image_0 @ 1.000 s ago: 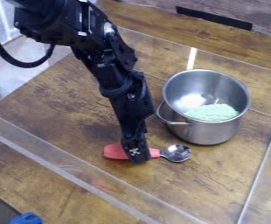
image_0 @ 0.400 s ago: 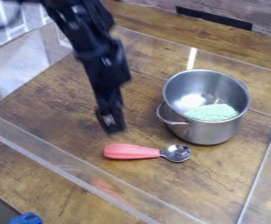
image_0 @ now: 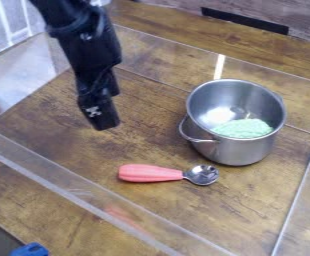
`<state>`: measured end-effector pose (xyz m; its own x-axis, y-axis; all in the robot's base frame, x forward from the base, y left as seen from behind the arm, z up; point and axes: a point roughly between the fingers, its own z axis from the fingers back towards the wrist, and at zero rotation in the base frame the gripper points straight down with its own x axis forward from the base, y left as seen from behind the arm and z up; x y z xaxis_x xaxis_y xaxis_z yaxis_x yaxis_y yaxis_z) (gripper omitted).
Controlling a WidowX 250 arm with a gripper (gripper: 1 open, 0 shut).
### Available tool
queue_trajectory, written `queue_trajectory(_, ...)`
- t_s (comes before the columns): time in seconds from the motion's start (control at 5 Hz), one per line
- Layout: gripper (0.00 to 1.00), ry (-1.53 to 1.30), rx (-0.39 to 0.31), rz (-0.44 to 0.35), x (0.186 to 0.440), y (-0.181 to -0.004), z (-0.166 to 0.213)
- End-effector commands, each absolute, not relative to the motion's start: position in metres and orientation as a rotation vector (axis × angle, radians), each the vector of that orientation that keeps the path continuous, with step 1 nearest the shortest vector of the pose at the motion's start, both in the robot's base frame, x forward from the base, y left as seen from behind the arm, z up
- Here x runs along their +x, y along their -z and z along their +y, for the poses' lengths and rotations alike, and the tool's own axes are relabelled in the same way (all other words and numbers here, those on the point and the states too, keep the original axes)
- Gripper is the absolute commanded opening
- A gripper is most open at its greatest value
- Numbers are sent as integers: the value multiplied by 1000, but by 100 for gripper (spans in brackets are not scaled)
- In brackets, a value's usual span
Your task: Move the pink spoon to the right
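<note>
The pink spoon [image_0: 165,174] lies flat on the wooden table, its coral handle pointing left and its shiny round bowl at the right end, just below the steel pot. My gripper [image_0: 103,116] hangs above the table to the upper left of the spoon, well clear of it. Its fingers point down and look open, with nothing between them. The black arm rises from it toward the top left corner.
A steel pot [image_0: 234,120] with green contents stands right of centre, close behind the spoon's bowl. Clear plastic walls [image_0: 64,170] fence the wooden table [image_0: 64,140] on all sides. A blue object [image_0: 31,250] shows at the bottom left edge.
The gripper was down at the spoon's handle a second ago. It has since lifted and pulled away to the upper left, leaving the spoon lying in place.
</note>
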<state>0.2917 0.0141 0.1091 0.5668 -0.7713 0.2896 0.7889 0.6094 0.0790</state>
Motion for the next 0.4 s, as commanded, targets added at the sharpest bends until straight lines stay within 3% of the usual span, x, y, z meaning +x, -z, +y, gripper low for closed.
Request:
queue_trajectory(0.0, 100, 928, -17, -365, 293, -115, 17)
queue_trajectory(0.2, 100, 941, -10, -375, 291, -106, 15)
